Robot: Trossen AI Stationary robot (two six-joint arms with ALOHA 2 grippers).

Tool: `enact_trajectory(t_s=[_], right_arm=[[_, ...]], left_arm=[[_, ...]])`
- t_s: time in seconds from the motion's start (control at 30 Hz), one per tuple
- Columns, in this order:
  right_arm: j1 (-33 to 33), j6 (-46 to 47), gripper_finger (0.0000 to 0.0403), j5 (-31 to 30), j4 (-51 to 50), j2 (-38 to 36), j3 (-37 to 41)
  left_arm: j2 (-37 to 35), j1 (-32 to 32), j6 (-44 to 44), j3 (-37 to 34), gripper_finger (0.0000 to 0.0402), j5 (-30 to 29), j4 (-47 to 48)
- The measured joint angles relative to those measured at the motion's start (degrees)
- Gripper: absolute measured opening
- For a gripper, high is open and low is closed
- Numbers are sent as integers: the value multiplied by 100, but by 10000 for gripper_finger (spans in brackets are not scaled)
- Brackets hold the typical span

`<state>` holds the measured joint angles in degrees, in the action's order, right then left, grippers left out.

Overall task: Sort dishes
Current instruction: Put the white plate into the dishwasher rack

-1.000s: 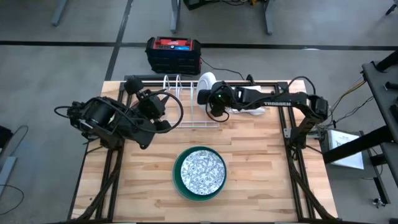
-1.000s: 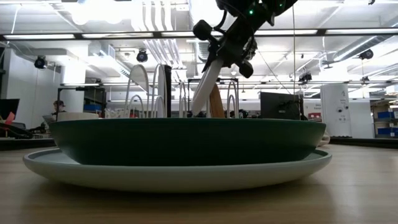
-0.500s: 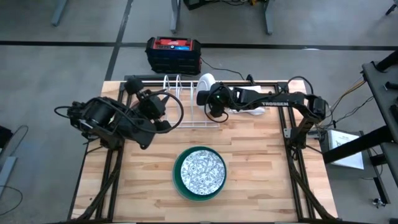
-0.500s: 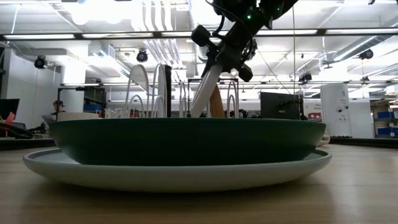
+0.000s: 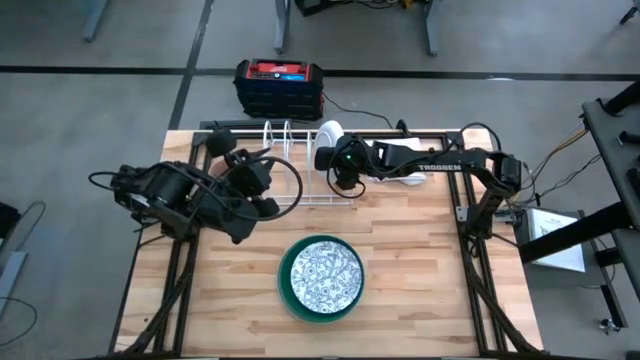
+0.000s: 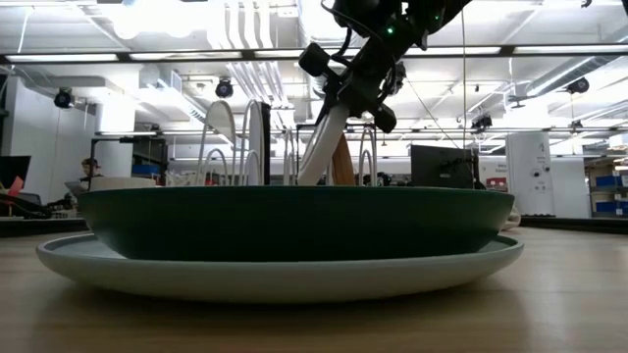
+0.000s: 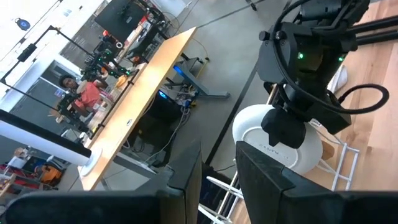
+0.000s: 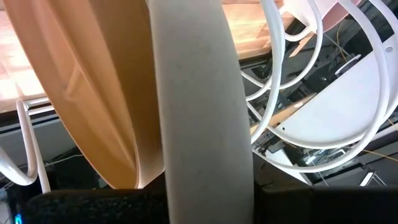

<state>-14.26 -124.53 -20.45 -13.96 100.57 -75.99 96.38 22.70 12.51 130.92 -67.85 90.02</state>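
Observation:
My right gripper [image 5: 340, 160] is shut on a white plate [image 5: 329, 133] that stands tilted in the white wire rack [image 5: 285, 165] at the table's far side; it also shows in the low view [image 6: 345, 90]. A small brown plate [image 8: 87, 93] stands in the rack right beside the white one. Near the front edge, a grey-speckled patterned plate [image 5: 322, 272] lies in the dark green dish [image 6: 294, 221], which rests on the pale mint plate [image 6: 275, 277]. My left gripper [image 5: 262, 200] hovers left of the rack, slightly open and empty. My right gripper pinches the white plate's upper rim [image 8: 193, 143] between its two fingers, one on each face. The fingers come slanting down from above and from the table's right. The plate leans tilted [image 6: 319, 147]; its lower edge is hidden behind the green dish.
A black and red box [image 5: 279, 85] stands on the floor beyond the table's far edge. Bare wood lies left and right of the stacked dishes. The left wrist view shows people [image 7: 84, 93] at a desk in the room beyond.
My right gripper has moved a little lower with the white plate, which stays tilted in the rack. My left arm has shifted slightly toward the near edge.

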Motion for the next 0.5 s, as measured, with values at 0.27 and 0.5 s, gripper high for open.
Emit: enact_trajectory(t_s=[0.27, 0.5], right_arm=[[-2, 534, 72, 271, 157, 28, 17], [-7, 531, 69, 269, 203, 28, 18]], left_arm=[[0, 0, 46, -134, 89, 3, -2], [0, 9, 52, -134, 89, 1, -1]])
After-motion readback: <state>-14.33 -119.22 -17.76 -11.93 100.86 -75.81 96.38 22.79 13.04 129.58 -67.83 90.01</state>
